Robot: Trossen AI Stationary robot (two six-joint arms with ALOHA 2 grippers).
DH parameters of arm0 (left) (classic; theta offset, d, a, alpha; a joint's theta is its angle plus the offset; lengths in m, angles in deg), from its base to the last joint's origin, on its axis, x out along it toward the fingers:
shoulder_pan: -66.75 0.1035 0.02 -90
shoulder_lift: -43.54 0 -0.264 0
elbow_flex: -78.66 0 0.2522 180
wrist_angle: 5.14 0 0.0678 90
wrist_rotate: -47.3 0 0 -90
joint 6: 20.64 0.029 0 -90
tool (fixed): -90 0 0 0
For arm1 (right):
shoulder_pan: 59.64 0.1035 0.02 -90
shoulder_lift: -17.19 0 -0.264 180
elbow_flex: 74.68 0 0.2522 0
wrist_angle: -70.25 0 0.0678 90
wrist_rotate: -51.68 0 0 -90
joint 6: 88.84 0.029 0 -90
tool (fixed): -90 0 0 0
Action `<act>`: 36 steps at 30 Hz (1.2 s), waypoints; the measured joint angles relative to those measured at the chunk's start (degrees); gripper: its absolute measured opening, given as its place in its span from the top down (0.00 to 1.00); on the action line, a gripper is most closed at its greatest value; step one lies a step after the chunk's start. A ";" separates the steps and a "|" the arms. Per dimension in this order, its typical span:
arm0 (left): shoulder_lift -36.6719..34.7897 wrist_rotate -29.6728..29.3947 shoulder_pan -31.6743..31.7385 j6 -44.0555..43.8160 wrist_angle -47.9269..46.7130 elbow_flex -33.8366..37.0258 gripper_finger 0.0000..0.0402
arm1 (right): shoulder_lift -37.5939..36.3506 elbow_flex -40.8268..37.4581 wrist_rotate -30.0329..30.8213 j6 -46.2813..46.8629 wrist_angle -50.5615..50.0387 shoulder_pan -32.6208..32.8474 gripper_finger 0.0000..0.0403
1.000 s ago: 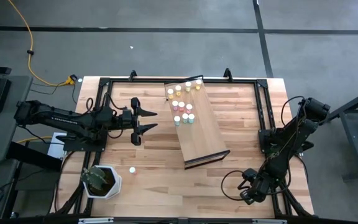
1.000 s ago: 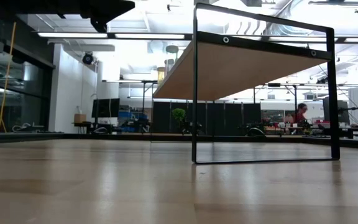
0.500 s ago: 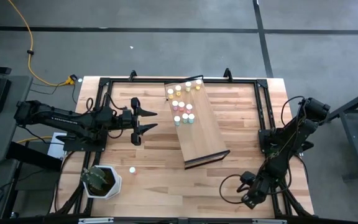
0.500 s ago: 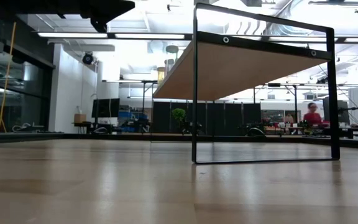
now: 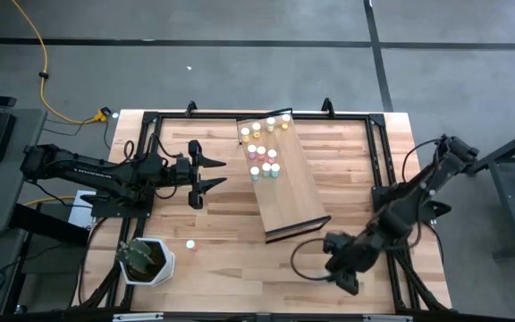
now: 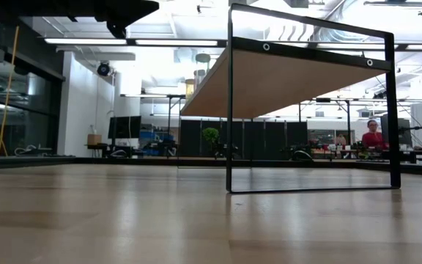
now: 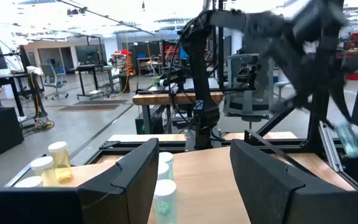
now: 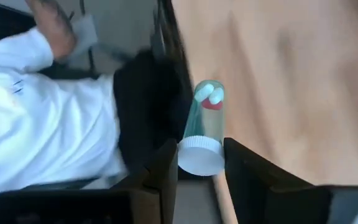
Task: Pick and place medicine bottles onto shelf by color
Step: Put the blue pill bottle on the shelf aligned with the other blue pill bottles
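Near table edge, right gripper (image 8: 194,165) (closed) holds bottle (image 8: 205,124).

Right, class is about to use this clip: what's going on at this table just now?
A two-armed robot is sorting small medicine bottles onto a tilted shelf. About a dozen bottles already stand at its upper end. The right gripper, near the table's front edge, is shut on a teal bottle. The left gripper waits open beside the shelf. One bottle sits alone by a white pot.
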 joint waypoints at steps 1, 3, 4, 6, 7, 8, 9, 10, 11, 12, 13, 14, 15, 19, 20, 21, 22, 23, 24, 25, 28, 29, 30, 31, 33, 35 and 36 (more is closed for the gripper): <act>-0.01 -0.01 0.00 -0.01 -0.02 0.00 0.53 | 0.00 2.88 2.05 -3.95 -2.79 -1.03 0.75; 0.00 0.02 0.00 -0.01 -0.18 0.00 0.53 | 0.07 8.78 6.59 -11.72 -8.43 -3.04 0.75; 0.00 0.09 0.00 -0.01 -0.20 0.00 0.53 | 0.07 11.49 8.87 -15.48 -11.22 -4.02 0.75; 0.00 0.13 0.00 -0.03 -0.19 0.00 0.53 | 0.07 16.45 12.99 -22.28 -16.28 -6.15 0.75; 0.00 0.13 0.00 -0.02 -0.20 0.00 0.53 | 0.07 18.60 14.92 -25.14 -18.45 -7.43 0.75; 0.00 0.13 0.00 -0.01 -0.20 0.00 0.53 | 0.07 20.65 16.78 -27.61 -20.63 -8.69 0.75; 0.00 0.13 0.00 -0.01 -0.19 0.00 0.53 | 0.07 22.37 18.19 -29.76 -22.29 -10.11 0.75; -0.01 0.13 0.00 -0.01 -0.17 0.00 0.53 | 0.07 23.82 19.07 -31.48 -23.73 -11.72 0.75; 0.00 0.13 0.00 -0.01 -0.15 0.00 0.53 | 0.07 25.02 19.44 -32.80 -25.14 -13.48 0.75; 0.00 0.14 0.00 -0.01 -0.11 0.00 0.53 | 0.07 25.84 19.56 -33.84 -26.38 -15.33 0.75; 0.00 0.13 0.00 -0.01 -0.02 0.00 0.53 | 0.09 26.46 19.51 -34.58 -27.36 -17.39 0.75; 0.00 0.12 0.00 -0.01 0.11 0.00 0.53 | 0.12 26.91 19.19 -35.43 -28.04 -19.38 0.75; 0.00 0.09 0.00 -0.01 0.43 0.00 0.53 | 0.34 27.25 18.38 -35.96 -28.68 -21.41 0.75; -0.02 -2.72 -0.04 -0.06 3.66 0.00 0.53 | 2.87 28.73 14.63 -38.89 -32.78 -28.76 0.75; 0.00 -3.69 -0.06 -0.38 4.59 0.00 0.53 | 3.88 29.07 14.15 -39.75 -33.86 -30.04 0.75; -0.02 -4.39 -0.07 -0.90 5.45 -0.02 0.53 | 4.89 29.25 13.93 -40.52 -34.98 -31.23 0.75; -0.02 -4.60 -0.07 -1.32 5.83 -0.06 0.53 | 5.89 29.39 13.61 -41.29 -35.85 -32.14 0.75; -0.02 -4.65 -0.06 -1.52 6.10 -0.07 0.53 | 6.85 29.52 12.94 -42.13 -36.43 -32.98 0.75; 0.03 -4.70 -0.16 -1.52 6.42 -0.07 0.54 | 7.82 29.63 12.17 -43.05 -36.80 -33.60 0.75; 0.26 -4.79 -0.49 -1.50 6.89 -0.13 0.55 | 8.60 29.66 11.07 -43.79 -36.93 -34.09 0.75; 1.82 -4.79 -2.23 -1.50 6.61 -1.52 0.61 | 10.50 29.68 8.38 -45.82 -36.77 -34.64 0.75; 2.59 -4.79 -2.98 -1.38 6.63 -2.32 0.63 | 11.03 29.68 7.99 -46.16 -36.63 -34.64 0.75; 3.69 -4.79 -3.84 -0.97 6.69 -3.37 0.66 | 11.38 29.68 7.89 -46.31 -36.53 -34.60 0.75; 4.92 -4.79 -4.75 -0.37 6.71 -4.41 0.69 | 11.67 29.68 7.56 -46.37 -36.50 -34.52 0.75; 7.80 -4.79 -6.66 1.02 6.45 -6.46 0.77 | 11.85 29.68 6.65 -46.49 -35.86 -34.51 0.75; 11.36 -5.88 -8.48 2.44 6.45 -9.11 0.85 | 11.85 29.68 5.80 -46.40 -35.32 -34.51 0.75; 13.14 -7.13 -9.28 3.23 6.26 -10.39 0.90 | 11.84 29.68 5.23 -46.31 -34.89 -34.51 0.75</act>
